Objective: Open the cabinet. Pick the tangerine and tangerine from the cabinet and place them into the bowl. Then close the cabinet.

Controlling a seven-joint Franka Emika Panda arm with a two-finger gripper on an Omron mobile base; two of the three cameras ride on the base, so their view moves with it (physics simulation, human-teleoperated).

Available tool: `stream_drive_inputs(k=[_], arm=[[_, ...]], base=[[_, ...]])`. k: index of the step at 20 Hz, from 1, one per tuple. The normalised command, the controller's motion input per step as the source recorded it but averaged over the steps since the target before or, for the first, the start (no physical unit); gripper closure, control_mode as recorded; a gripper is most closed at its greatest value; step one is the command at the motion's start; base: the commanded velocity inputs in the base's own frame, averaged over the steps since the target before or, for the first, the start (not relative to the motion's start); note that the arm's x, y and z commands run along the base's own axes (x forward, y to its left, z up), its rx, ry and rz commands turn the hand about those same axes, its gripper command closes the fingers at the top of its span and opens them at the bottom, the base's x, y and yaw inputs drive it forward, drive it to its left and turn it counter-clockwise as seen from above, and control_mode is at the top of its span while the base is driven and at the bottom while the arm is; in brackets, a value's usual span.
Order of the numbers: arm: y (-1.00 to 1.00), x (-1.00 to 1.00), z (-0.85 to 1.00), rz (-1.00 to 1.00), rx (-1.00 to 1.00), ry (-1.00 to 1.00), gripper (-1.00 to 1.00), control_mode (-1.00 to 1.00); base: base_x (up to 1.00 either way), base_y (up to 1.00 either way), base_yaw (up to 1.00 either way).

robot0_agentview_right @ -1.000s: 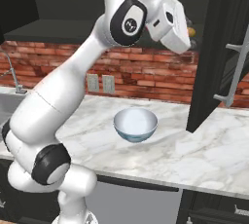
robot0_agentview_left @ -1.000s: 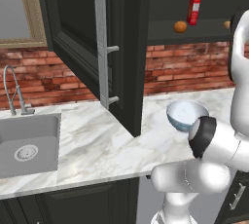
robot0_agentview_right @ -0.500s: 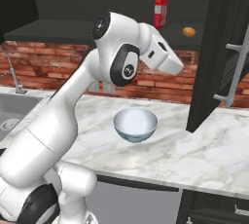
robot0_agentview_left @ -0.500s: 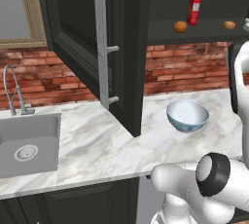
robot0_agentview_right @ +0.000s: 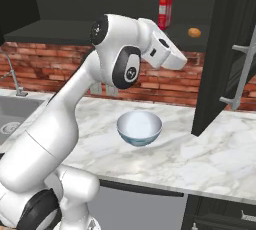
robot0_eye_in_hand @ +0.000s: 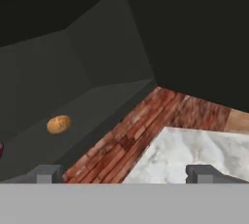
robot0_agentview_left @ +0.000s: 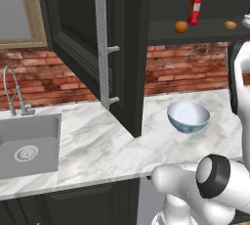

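We see the cabinet (robot0_agentview_left: 122, 48) standing open, its doors swung out over the counter, bar handles (robot0_agentview_left: 105, 43) facing us. On its shelf lie two tangerines: one (robot0_agentview_left: 181, 27) just beside the red carton (robot0_agentview_left: 195, 7), the other (robot0_agentview_left: 230, 25) further right, well apart from it. In the hand view one tangerine (robot0_eye_in_hand: 59, 124) sits on the dark shelf, above the left fingertip (robot0_eye_in_hand: 46, 173), clear of both fingers. The gripper (robot0_eye_in_hand: 124, 174) holds nothing; its fingers stand wide apart. The bowl (robot0_agentview_left: 188, 116) rests on the counter below the shelf, upright, with nothing inside that we can make out.

In the right base view the arm's wrist covers part of the shelf, so we find one tangerine (robot0_agentview_right: 194, 32) there, right of the carton (robot0_agentview_right: 165, 9). Any print on the carton is too small to read.

The counter (robot0_agentview_left: 97, 146) is white veined marble, backed by a red brick wall (robot0_agentview_left: 195, 67). A steel sink (robot0_agentview_left: 29, 143) with a curved tap (robot0_agentview_left: 12, 89) sits at the left, under a framed window (robot0_agentview_left: 19, 11).
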Motion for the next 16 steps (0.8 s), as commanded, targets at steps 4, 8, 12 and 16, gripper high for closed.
stream_drive_inputs(k=[4, 8, 12, 16], arm=[[0.15, 0.0, 0.41, 0.3, -0.09, 0.0, -1.0, -1.0], [0.19, -0.13, 0.13, 0.33, -0.13, -0.07, -1.0, -1.0], [0.2, -0.16, 0.0, 0.32, -0.14, -0.04, -1.0, -1.0], [0.05, 0.0, 0.0, 0.02, -0.03, 0.0, -1.0, -1.0]], base=[[0.0, 0.0, 0.0], [0.0, 0.0, 0.0], [0.0, 0.0, 0.0], [0.0, 0.0, 0.0]])
